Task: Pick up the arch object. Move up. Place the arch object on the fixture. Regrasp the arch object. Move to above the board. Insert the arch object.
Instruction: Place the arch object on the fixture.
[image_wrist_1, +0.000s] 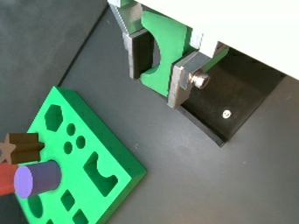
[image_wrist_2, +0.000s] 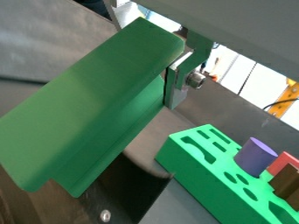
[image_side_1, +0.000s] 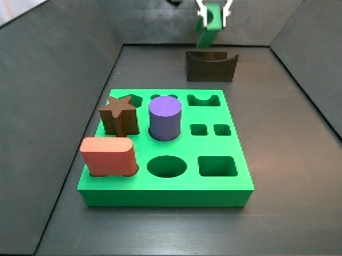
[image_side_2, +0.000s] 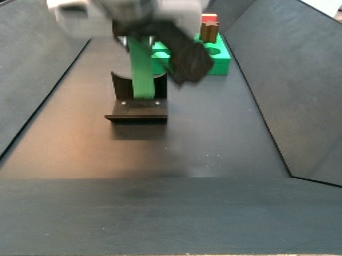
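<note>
The gripper (image_side_1: 211, 17) is clamped on the arch object (image_side_1: 209, 34), which hangs tilted from between its silver fingers (image_wrist_1: 187, 80) directly above the fixture (image_side_1: 210, 67) (whether its lower end touches the notch, I cannot tell). The board (image_side_1: 230, 181) lies well apart from the gripper, carrying a brown star piece (image_side_1: 120, 114), a purple cylinder (image_side_1: 164, 117) and a salmon-pink block (image_side_1: 107, 156).

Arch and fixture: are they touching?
Apart. A side view shows the arch, held in the end effector, hanging above the fixture with floor visible between.
</note>
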